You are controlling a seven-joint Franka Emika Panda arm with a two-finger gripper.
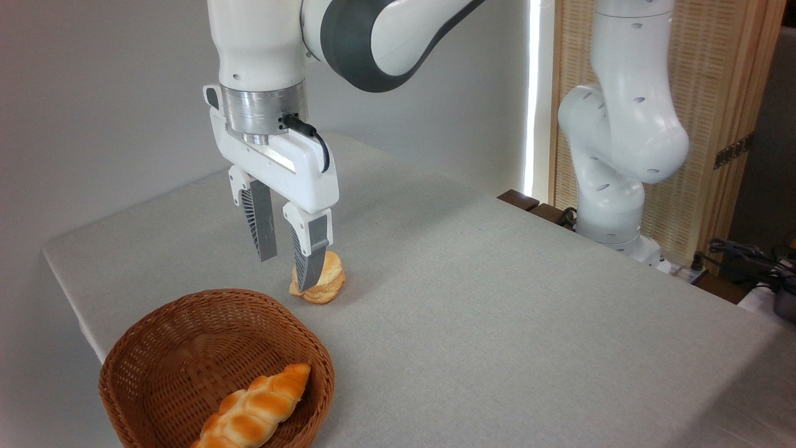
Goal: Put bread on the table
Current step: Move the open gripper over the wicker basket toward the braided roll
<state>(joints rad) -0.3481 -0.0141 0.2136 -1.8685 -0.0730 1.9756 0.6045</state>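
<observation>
End effector [286, 267] hangs with fingers spread, empty, above the desk [497, 298] near its left edge — a small bun [322, 279] sits just behind it. The bread [255, 410] lies in the basket [155, 323] at the front-left corner — not yet out.

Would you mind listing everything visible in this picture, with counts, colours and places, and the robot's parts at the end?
braided bread: one, golden-orange, lying in the basket at lower left.
wicker basket: one, brown, on the table's near left corner.
small bun: one, pale golden, on the table just beyond the basket, partly behind a gripper finger.
table: one, light grey, filling most of the view.
slatted wooden screen: one, light wood, at right behind the arm's base.
cables and gear: dark, far right edge; details unclear.
robot arm: one, white and grey, base at right.
gripper: one, white with grey fingers, open, empty, above the bun.
</observation>
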